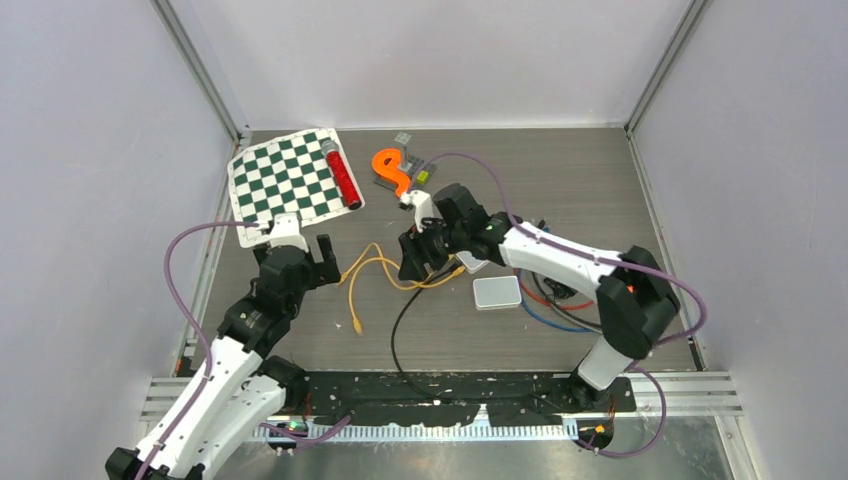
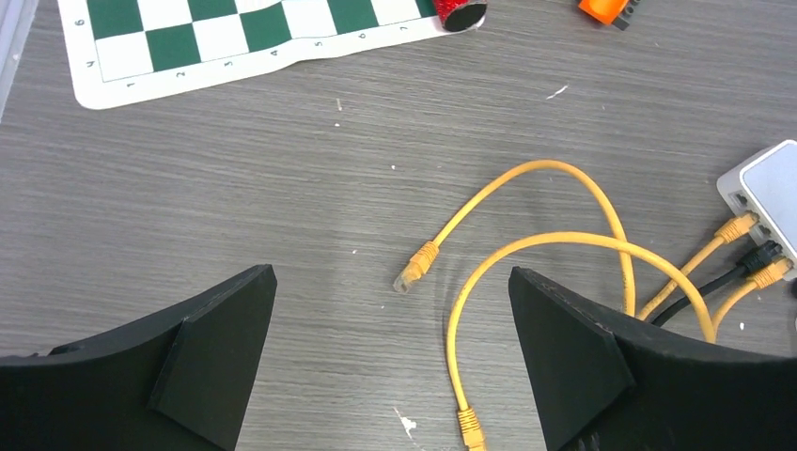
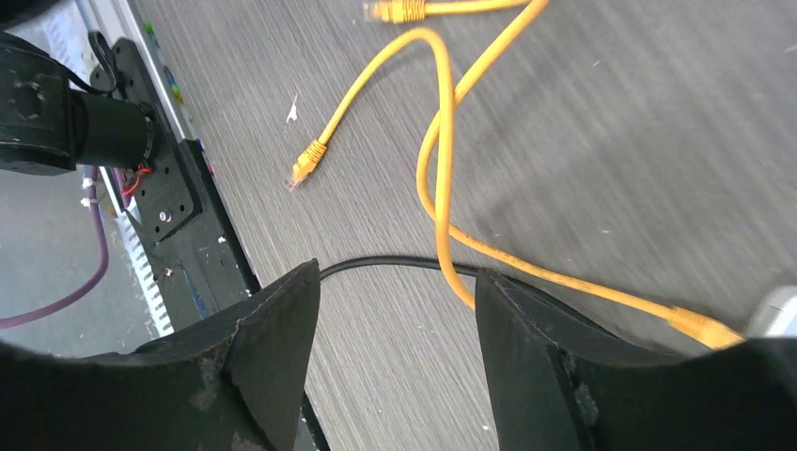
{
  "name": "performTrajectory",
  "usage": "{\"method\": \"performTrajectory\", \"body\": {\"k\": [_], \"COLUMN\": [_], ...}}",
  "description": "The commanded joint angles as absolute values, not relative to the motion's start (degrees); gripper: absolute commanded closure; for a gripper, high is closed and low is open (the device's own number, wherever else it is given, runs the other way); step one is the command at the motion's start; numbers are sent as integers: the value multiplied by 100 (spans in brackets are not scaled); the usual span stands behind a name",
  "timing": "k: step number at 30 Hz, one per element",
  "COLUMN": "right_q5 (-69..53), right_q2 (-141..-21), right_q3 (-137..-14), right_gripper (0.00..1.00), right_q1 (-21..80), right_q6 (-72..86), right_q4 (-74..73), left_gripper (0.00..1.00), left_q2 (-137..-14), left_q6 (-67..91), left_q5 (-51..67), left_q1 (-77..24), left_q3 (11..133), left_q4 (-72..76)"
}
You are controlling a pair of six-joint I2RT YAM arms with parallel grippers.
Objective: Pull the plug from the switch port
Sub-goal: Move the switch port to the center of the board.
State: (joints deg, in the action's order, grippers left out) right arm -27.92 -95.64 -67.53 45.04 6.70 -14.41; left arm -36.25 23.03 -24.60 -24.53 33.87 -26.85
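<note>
Plug, yellow, lies flat on the table. Its long axis runs left to right and its nose points right, into the switch. It sits just right of the right gripper, outside the jaws, which stand apart above the black cable and hold nothing. That arm reaches left across the table's middle with its wrist tipped down. Left gripper gapes wide and empty, well left of the switch.
</note>
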Motion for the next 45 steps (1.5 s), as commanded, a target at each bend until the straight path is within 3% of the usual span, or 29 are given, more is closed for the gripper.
{"method": "performTrajectory", "body": {"k": [1, 8, 13, 24, 28, 33, 38, 45], "right_q5": [-2261, -505, -864, -712, -1219, -2703, -2656, -2597], "right_q2": [-8822, -8268, -8656, -10194, -10514, -11003, -11395, -12015], "right_q3": [-6639, -5912, -5775, -6822, -6977, -7335, -7915, -9024], "right_gripper": [32, 31, 31, 31, 31, 31, 31, 30], "right_q1": [4354, 3324, 2336, 2109, 2066, 2168, 2663, 3424], "right_q6": [395, 1602, 2419, 2370, 2226, 1357, 490, -40], "right_q4": [-1670, -1683, -1706, -2282, -2136, -2219, -2607, -3148], "left_gripper": [0, 0, 0, 0, 0, 0, 1, 0], "left_q2": [-3842, -5112, -6118, -7839, -7844, -7667, -6504, -5753], "left_q6": [1965, 1505, 1423, 820, 958, 1134, 1548, 1440], "left_q5": [-1939, -410, 251, 1211, 1367, 1013, 630, 174], "left_q1": [-2369, -2303, -2287, -2018, -1973, -1912, -1788, -1615], "left_q3": [3714, 4453, 5226, 6537, 6348, 5918, 4877, 4618], "left_q4": [-2447, -2202, -2247, -2745, -2516, -2484, -1853, -2481]}}
